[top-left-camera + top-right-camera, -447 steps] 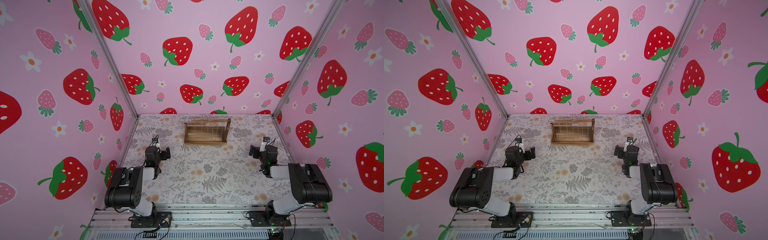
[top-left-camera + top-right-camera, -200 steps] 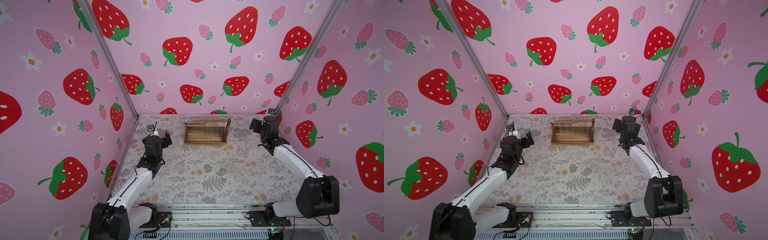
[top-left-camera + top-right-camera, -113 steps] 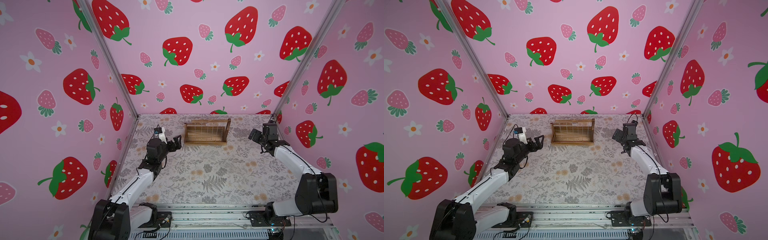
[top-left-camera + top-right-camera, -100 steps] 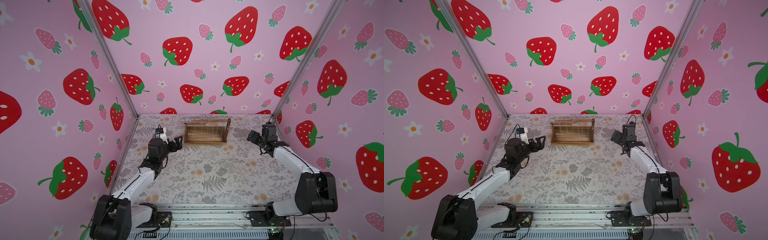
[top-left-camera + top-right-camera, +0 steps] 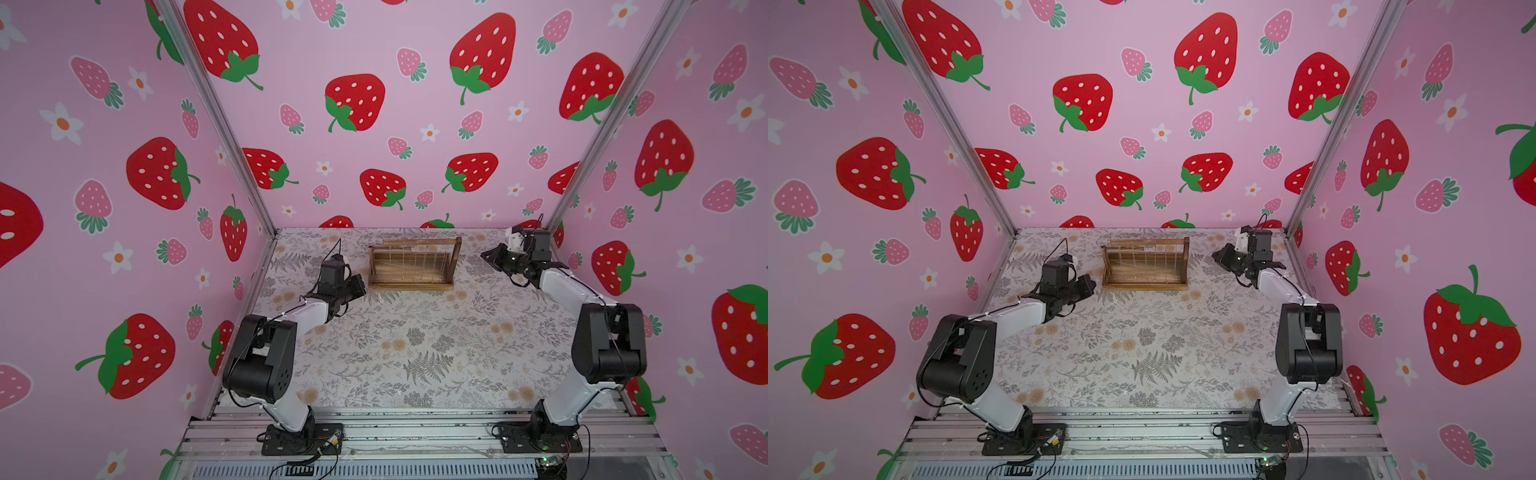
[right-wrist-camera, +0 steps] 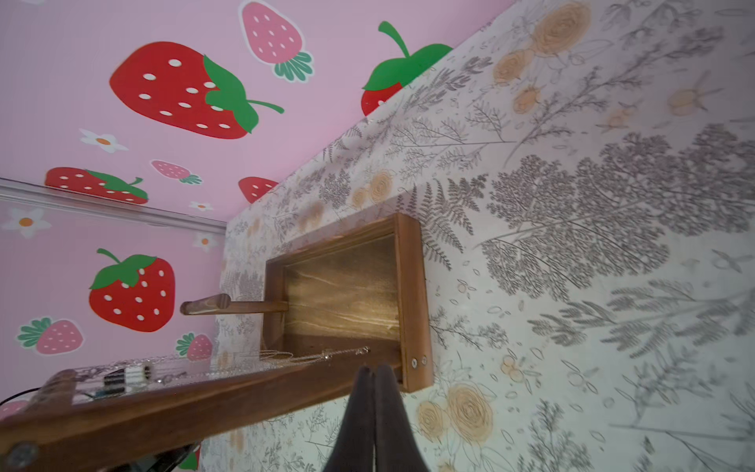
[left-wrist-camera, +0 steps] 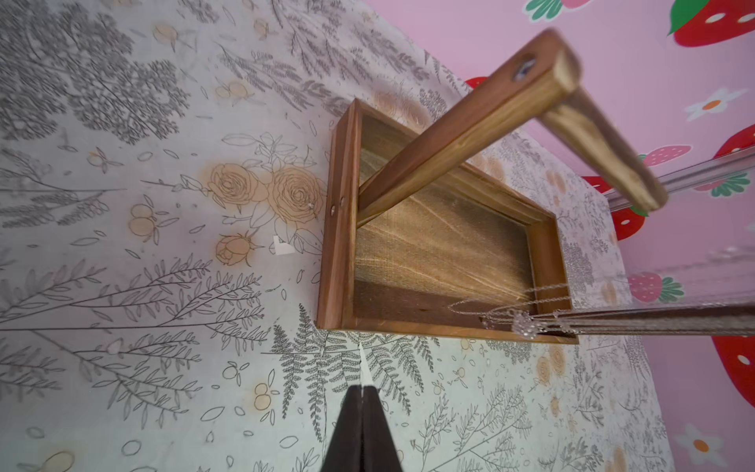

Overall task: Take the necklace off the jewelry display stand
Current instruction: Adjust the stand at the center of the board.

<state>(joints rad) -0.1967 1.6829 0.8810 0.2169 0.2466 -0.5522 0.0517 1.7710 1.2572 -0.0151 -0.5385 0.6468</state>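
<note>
Pointing at the jewelry display stand (image 5: pixel 411 286) from its two ends, both grippers have their fingers pressed flat together with nothing caught between them. The left gripper (image 5: pixel 360 286) hangs low over the flowered tablecloth (image 5: pixel 415 345), and the stand's nearer end lies just ahead of its tips. The left wrist view shows a strip of bare cloth between the closed fingers (image 7: pixel 347 441) and the wooden tray (image 7: pixel 339 245), so they are near but apart. The right gripper (image 5: pixel 487 256) faces the stand's other end from a little farther off, also without touching it. Its dark fingers (image 6: pixel 359 417) meet in a single seam in the right wrist view. The stand sits upright between the two grippers, toward the pink strawberry back wall (image 5: pixel 415 124). The necklace (image 7: pixel 522 325), a thin silver chain with a small sparkling pendant, hangs on the stand. Seen from the left gripper it is at the far end of the tray. From the right gripper it is close ahead, its lower end just past the fingertips and over the tray. More fine chains show as faint vertical lines under the top bar (image 5: pixel 419 241) in both top views, too thin to count. The dark and white shape beyond the stand in the right wrist view is part of the left arm's wrist.
</note>
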